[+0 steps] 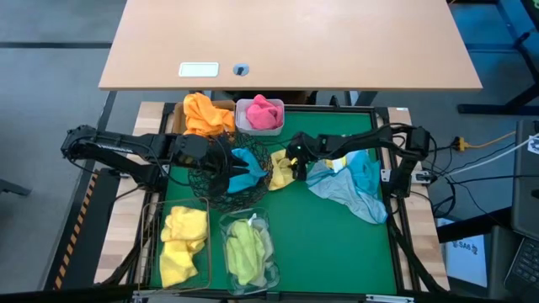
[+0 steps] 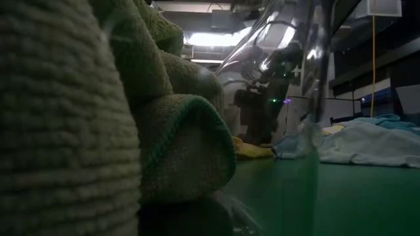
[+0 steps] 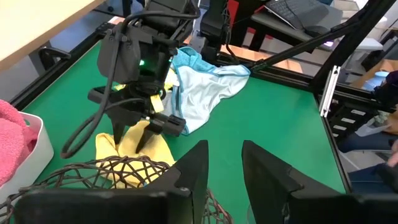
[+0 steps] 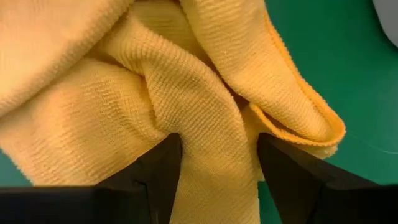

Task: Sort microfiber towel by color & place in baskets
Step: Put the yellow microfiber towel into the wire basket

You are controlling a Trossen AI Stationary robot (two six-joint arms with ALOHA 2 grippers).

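mesh bowl point(image 1: 226, 178) mid-desk, one towel point(image 1: 246, 168) in it, left pincer point(image 1: 226, 173) over it | box point(image 1: 221, 108) and tub point(image 1: 260, 115) side by side behind bowl, a towel in each | wire basket point(image 1: 168, 252) and clear tub point(image 1: 247, 246) in front, towels inside | right pincer point(image 1: 291, 162) on loose towel point(image 1: 281, 172) right of bowl | towel heap point(image 1: 354, 185) further right

Two dark, near-black jointed arms, matte housings, angular links. Black cables looped loosely along each arm and beside the right hand point(image 3: 146, 127). Small green indicator light glowing just above that hand's blunt black fingers. Left hand point(image 3: 224, 168) ending in two flat, squared black fingers point(image 3: 196, 168).
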